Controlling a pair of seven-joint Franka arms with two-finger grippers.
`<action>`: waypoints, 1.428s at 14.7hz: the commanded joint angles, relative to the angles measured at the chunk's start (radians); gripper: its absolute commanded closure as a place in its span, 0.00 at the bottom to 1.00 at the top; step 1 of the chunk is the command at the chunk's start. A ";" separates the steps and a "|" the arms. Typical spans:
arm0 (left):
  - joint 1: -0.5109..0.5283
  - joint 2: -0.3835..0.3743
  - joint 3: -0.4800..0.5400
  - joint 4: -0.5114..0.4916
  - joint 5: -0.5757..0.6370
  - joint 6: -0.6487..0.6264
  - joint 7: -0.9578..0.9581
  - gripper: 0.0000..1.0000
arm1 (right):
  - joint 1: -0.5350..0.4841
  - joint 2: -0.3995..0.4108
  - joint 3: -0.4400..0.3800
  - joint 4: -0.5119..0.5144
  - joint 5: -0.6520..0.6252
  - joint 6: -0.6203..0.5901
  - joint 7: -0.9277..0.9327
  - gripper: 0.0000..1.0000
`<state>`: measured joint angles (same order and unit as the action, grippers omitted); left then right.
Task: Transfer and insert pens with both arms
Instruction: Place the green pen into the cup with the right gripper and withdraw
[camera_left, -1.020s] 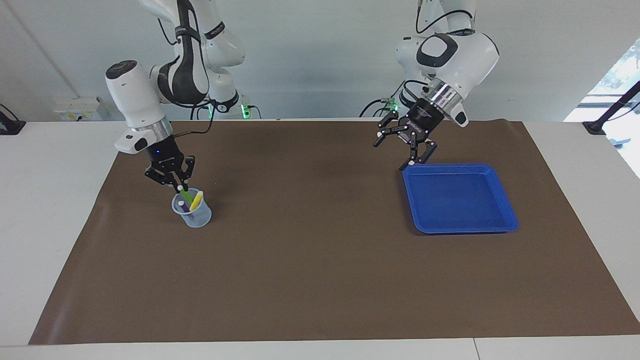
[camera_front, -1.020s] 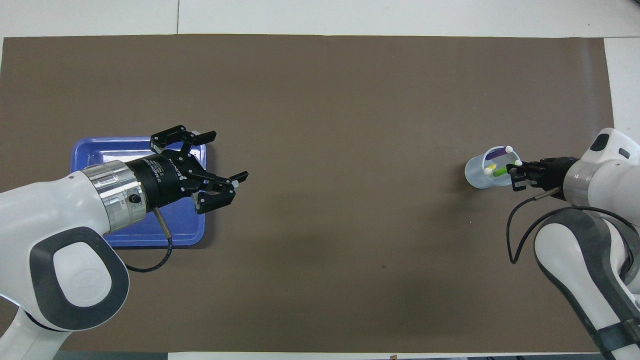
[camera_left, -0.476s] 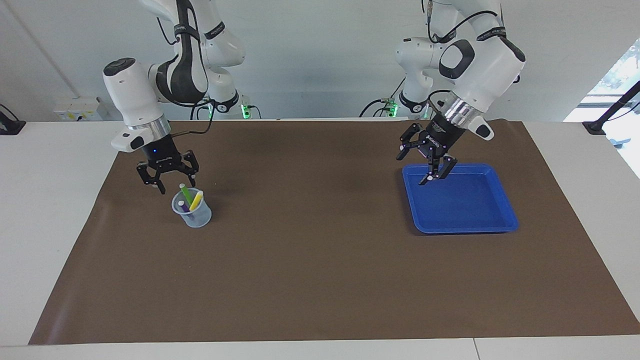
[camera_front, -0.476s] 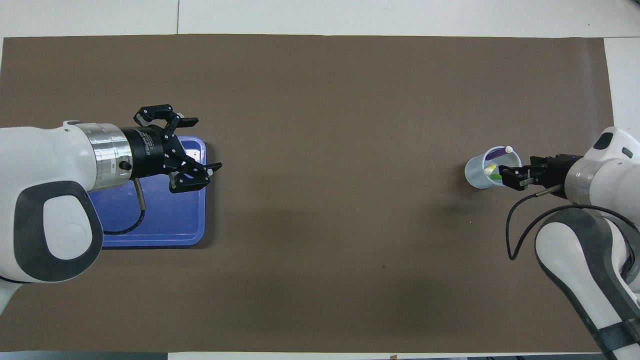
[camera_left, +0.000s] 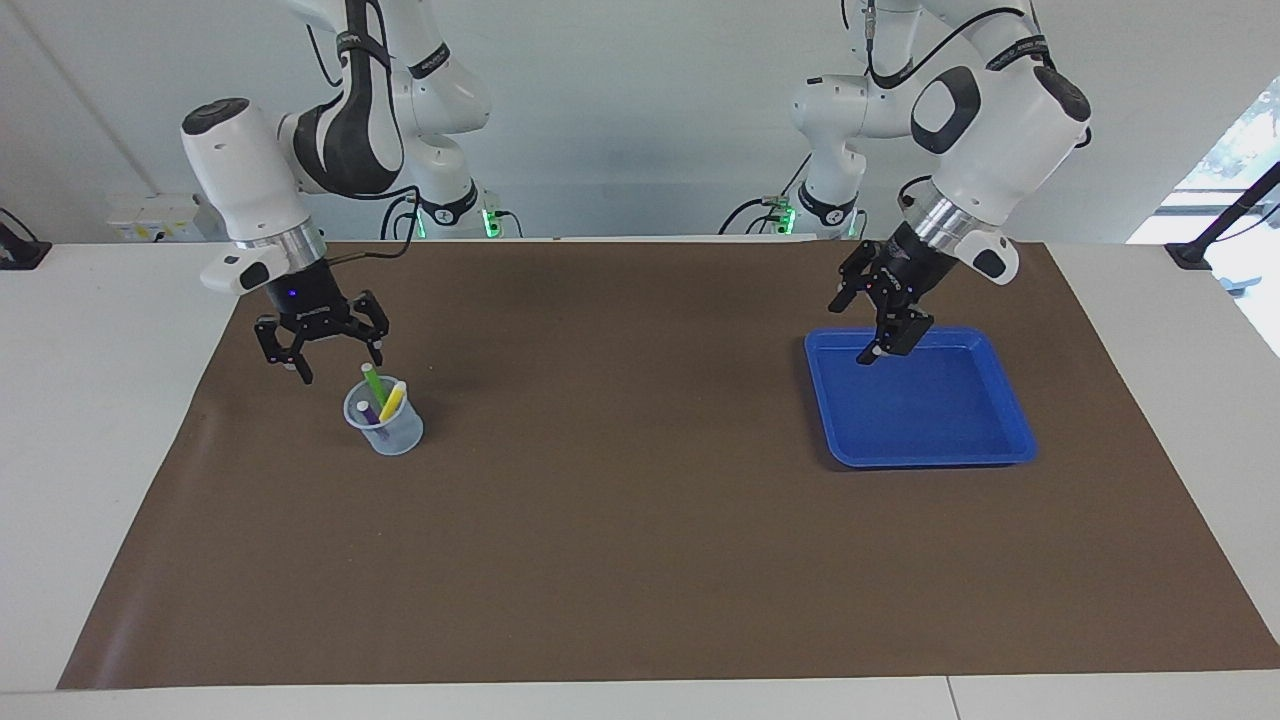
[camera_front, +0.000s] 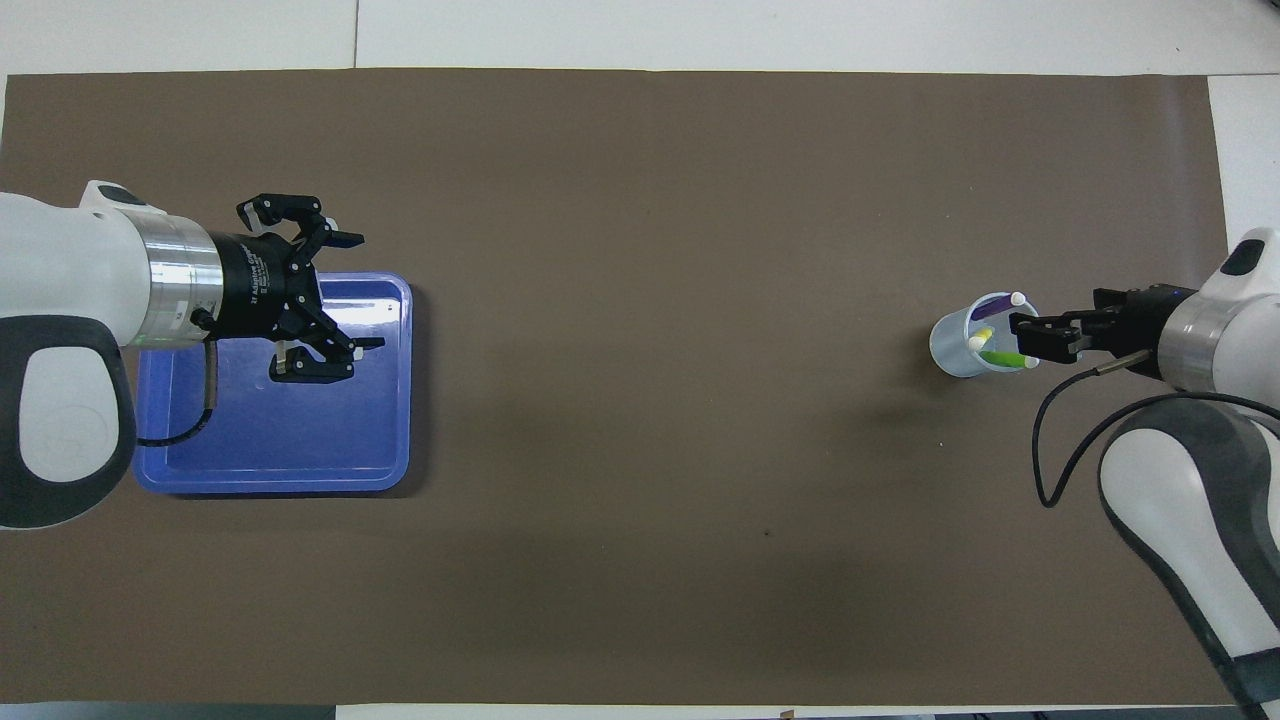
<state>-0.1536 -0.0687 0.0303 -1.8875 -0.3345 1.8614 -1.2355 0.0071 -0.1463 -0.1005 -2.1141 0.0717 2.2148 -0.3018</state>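
Pens (camera_left: 381, 394): yellow, purple and green, all standing in a clear cup (camera_left: 385, 424) toward the right arm's end of the worktop (camera_left: 640, 560). The right hand (camera_left: 322, 345) hovers above the cup, fingers apart and empty; the left hand (camera_left: 880, 318), also spread, hangs over an empty blue tray (camera_left: 1010, 400). Insertion looks complete; next, both arms likely retreat.

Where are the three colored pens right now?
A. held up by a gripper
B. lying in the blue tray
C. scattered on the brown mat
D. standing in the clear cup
D: the green pen, yellow pen and purple pen all stand in the clear cup.
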 joint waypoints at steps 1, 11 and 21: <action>-0.011 0.024 0.060 0.089 0.058 -0.147 0.274 0.00 | -0.004 0.069 0.013 0.199 -0.098 -0.197 0.137 0.00; -0.004 0.047 0.060 0.240 0.304 -0.433 1.057 0.00 | 0.010 0.133 0.037 0.505 -0.142 -0.655 0.342 0.00; -0.001 0.033 0.013 0.240 0.305 -0.402 1.183 0.00 | 0.005 0.096 0.067 0.456 -0.130 -0.656 0.350 0.00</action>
<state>-0.1531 -0.0377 0.0416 -1.6714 -0.0516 1.4761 -0.0679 0.0191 -0.0301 -0.0407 -1.6311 -0.0501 1.5485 0.0459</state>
